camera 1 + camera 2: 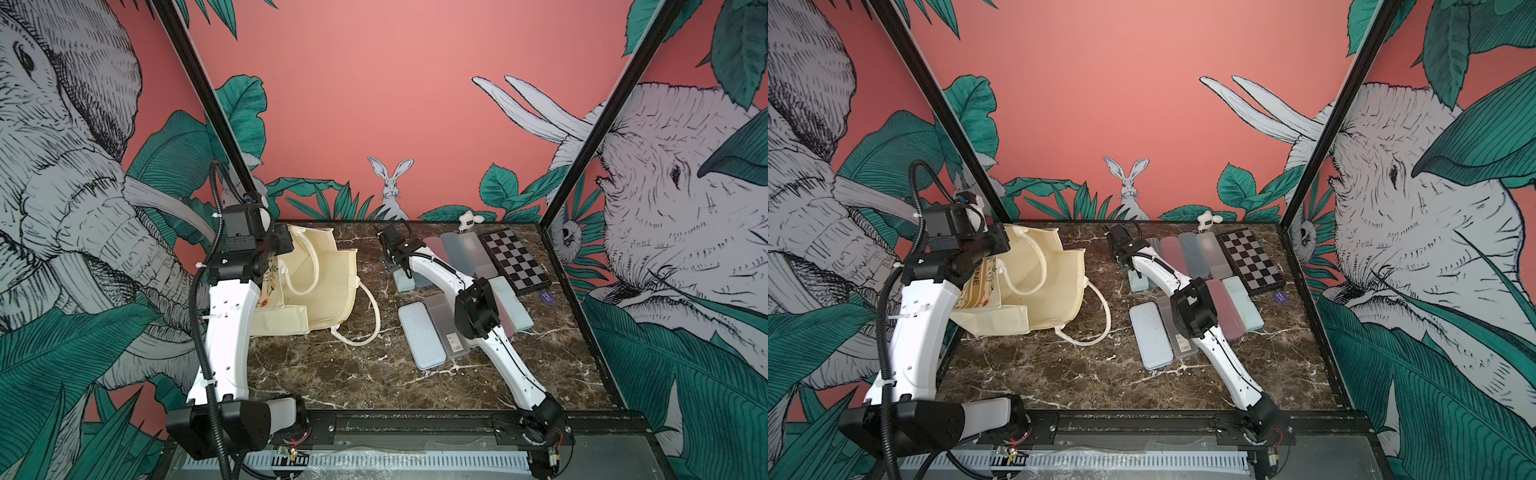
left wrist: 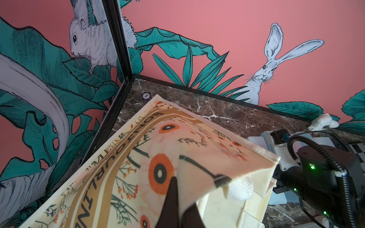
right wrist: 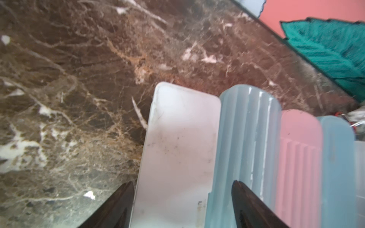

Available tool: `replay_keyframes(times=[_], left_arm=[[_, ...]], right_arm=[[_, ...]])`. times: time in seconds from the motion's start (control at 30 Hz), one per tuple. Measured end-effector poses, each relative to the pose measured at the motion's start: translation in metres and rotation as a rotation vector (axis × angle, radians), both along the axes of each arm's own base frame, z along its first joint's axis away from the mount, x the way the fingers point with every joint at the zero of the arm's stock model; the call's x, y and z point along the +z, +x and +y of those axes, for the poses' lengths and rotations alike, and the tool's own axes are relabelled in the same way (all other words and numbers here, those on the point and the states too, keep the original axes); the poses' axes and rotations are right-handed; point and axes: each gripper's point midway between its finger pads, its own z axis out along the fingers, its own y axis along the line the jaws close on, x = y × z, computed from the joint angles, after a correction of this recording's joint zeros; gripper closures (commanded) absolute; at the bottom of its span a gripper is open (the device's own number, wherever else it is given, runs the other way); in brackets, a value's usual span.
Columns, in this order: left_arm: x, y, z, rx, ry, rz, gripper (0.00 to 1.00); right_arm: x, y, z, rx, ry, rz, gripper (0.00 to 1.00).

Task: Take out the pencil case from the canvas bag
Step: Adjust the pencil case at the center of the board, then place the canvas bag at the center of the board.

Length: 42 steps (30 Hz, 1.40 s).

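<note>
The cream canvas bag (image 1: pixel 320 291) (image 1: pixel 1054 286) lies at the back left of the marble table, its mouth gaping toward the middle, and only cream cloth shows inside. One loop handle (image 1: pixel 370 316) trails onto the table. My left gripper (image 2: pixel 178 189) is shut on the bag's printed front panel (image 2: pixel 138 158) near the rim and holds it up. My right gripper (image 3: pixel 182 182) (image 1: pixel 395 270) stands open at the back centre. Its fingers straddle a pale pencil case (image 3: pixel 181 138) (image 1: pixel 405 282) that lies on the table at the left end of a row of cases.
Several more pencil cases lie right of centre: a ribbed blue one (image 3: pixel 246 138), a pink one (image 3: pixel 300 158), and a pale blue one (image 1: pixel 422 336) nearer the front. A chessboard (image 1: pixel 515 262), a purple chip (image 1: pixel 547 297) and a small white figure (image 1: pixel 469 220) sit at the back right. Another chip (image 2: pixel 146 96) lies behind the bag.
</note>
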Motion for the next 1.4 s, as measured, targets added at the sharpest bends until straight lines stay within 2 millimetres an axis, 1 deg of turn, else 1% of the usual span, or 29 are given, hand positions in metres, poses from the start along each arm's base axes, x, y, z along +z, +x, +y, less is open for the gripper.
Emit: replay_keyframes(times=[0.03,0.1,0.17,0.23,0.4,0.47,0.5,0.57,0.63,0.67,0.73,0.8,0.9,0.97,1.07,1.13,1.23,1.4], left_arm=[[-0.001,0.000,-0.002,-0.010,-0.007,0.001,1.00],[-0.003,0.000,-0.006,-0.037,-0.026,0.005,1.00],[-0.005,0.000,-0.011,-0.061,-0.044,0.010,1.00],[-0.006,-0.001,-0.014,-0.076,-0.061,0.012,1.00],[-0.003,0.000,-0.021,-0.087,-0.115,0.002,1.00],[-0.001,0.001,-0.022,-0.082,-0.139,-0.005,1.00],[0.001,0.001,-0.023,-0.079,-0.152,-0.009,1.00],[0.009,0.001,-0.023,-0.070,-0.174,-0.021,1.00],[0.020,0.001,-0.024,-0.060,-0.197,-0.046,1.00],[0.026,0.001,-0.024,-0.054,-0.210,-0.061,1.00],[0.037,0.001,-0.024,-0.043,-0.235,-0.090,1.00],[0.047,0.000,-0.027,-0.034,-0.260,-0.120,1.00],[0.060,-0.004,-0.031,-0.016,-0.282,-0.158,1.00],[0.066,-0.006,-0.037,-0.011,-0.287,-0.175,1.00],[0.074,-0.008,-0.049,-0.018,-0.293,-0.196,1.00],[0.078,-0.008,-0.055,-0.020,-0.293,-0.211,1.00],[0.081,-0.008,-0.063,-0.023,-0.291,-0.219,1.00],[0.085,-0.008,-0.069,-0.017,-0.287,-0.233,1.00]], right_arm=[[-0.002,-0.006,-0.002,0.003,0.004,0.017,0.21],[0.002,-0.018,-0.007,0.004,0.025,0.040,0.21],[0.015,-0.031,-0.014,0.001,0.052,0.042,0.21],[0.036,-0.046,-0.022,-0.001,0.098,0.023,0.21],[0.108,-0.082,-0.041,-0.027,0.302,-0.088,0.20],[0.126,-0.095,-0.047,-0.043,0.397,-0.122,0.20],[0.132,-0.102,-0.048,-0.054,0.448,-0.132,0.20],[0.136,-0.113,-0.049,-0.071,0.538,-0.136,0.20],[0.133,-0.127,-0.045,-0.079,0.616,-0.123,0.20],[0.128,-0.136,-0.040,-0.086,0.663,-0.104,0.19],[0.119,-0.153,-0.028,-0.084,0.745,-0.070,0.18],[0.110,-0.171,-0.011,-0.073,0.828,-0.029,0.17],[0.101,-0.197,0.012,-0.058,0.950,0.023,0.16],[0.101,-0.212,0.025,-0.045,1.021,0.044,0.16],[0.106,-0.221,0.034,-0.036,1.094,0.050,0.16],[0.112,-0.220,0.033,-0.048,1.125,0.030,0.16],[0.123,-0.217,0.022,-0.081,1.142,-0.018,0.16],[0.154,-0.212,-0.002,-0.140,1.168,-0.118,0.18]])
